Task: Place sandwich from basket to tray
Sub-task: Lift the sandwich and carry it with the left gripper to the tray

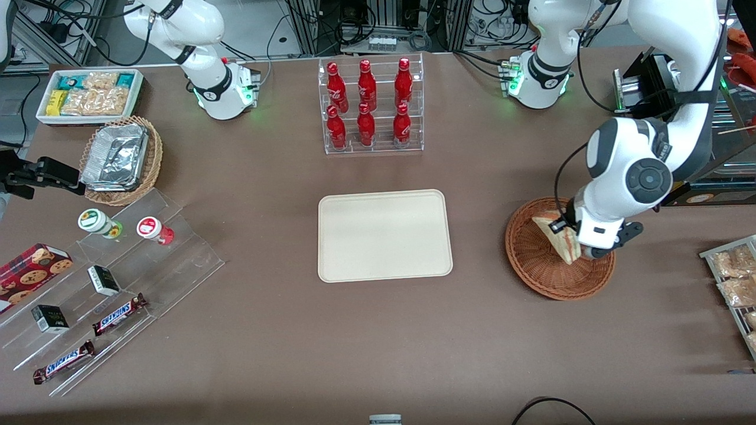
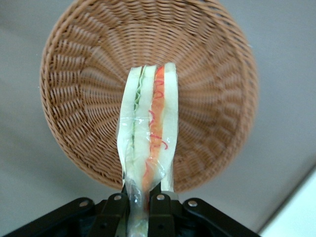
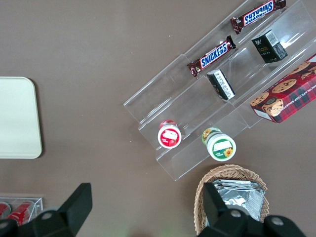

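Observation:
My gripper [image 1: 582, 251] hangs over the reddish-brown wicker basket [image 1: 534, 265] and is shut on the sandwich [image 1: 558, 236], a wrapped wedge of pale bread. In the left wrist view the sandwich [image 2: 149, 133] shows its green, white and red layers, pinched at its end between my gripper [image 2: 140, 210], with the basket [image 2: 89, 84] below and apart from it. The cream tray [image 1: 384, 235] lies bare at the table's middle, beside the basket toward the parked arm's end; two rounded corners of the tray [image 3: 17, 118] show in the right wrist view.
A clear rack of red bottles [image 1: 371, 106] stands farther from the front camera than the tray. Packets on a rack [image 1: 732, 277] lie at the working arm's end. Toward the parked arm's end are a tan basket of foil containers [image 1: 121, 159], a snack bin [image 1: 88, 94] and an acrylic display [image 1: 112, 295].

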Available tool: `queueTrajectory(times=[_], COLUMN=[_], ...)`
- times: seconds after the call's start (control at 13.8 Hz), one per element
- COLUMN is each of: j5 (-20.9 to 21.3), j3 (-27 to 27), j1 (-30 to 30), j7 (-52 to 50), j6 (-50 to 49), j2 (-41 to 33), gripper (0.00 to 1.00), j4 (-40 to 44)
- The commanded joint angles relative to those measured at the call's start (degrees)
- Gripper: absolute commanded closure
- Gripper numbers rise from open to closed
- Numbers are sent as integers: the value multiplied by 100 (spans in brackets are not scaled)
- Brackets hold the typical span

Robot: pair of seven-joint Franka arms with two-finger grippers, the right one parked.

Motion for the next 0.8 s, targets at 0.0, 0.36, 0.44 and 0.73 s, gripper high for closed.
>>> queueTrajectory(times=[0.0, 0.36, 0.44, 0.73], j5=[75, -232, -354, -417], j3=[9, -244, -411, -878], j1=[-534, -1230, -1257, -1563], j7=[1, 184, 325, -14], j6=[-325, -325, -334, -326], j2=[13, 450, 626, 1513], gripper=[100, 100, 100, 100], j4=[297, 902, 1078, 2017])
